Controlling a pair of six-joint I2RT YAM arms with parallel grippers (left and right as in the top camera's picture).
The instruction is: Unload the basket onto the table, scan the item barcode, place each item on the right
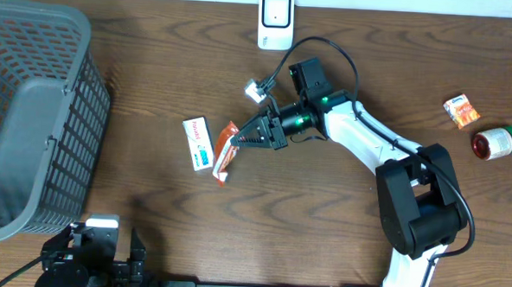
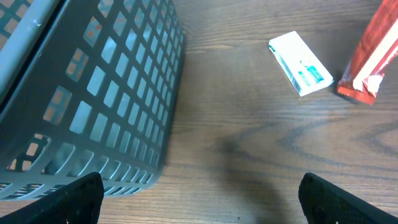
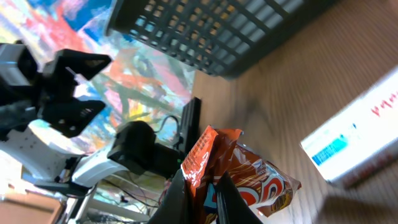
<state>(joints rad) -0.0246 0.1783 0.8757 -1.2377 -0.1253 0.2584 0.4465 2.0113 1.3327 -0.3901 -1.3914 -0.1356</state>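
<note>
Closest to the overhead lens rises the dark elbow of the right arm (image 1: 422, 203), which reaches up and left across the wooden surface (image 1: 133, 181). The right fingers (image 1: 241, 140) are clamped on the upper edge of an orange-red snack packet (image 1: 225, 152) near the middle of the surface. Just beside the packet, on its left, a white box (image 1: 197, 143) with teal print lies flat on the wood. A white scanner (image 1: 275, 21) stands at the far edge, well apart from the packet. A grey lattice basket (image 1: 32, 116) fills the left side. Far to the right sit a small orange box (image 1: 461, 110) and, near it, a red, white and green canister (image 1: 496, 142) lying on its side. The left fingers (image 1: 104, 243) sit at the near left corner, just below the basket.

From the left wrist, those two dark fingers stand wide apart at the bottom corners, with nothing but bare wood between them. The basket wall takes up the left half. The white box lies at upper right, and the packet shows at the right edge. Whether its lower corner touches the wood cannot be told.

From the right wrist, the two fingers press together on the packet's crimped edge from either side. The box is a blur at right, and the basket spans the top.
</note>
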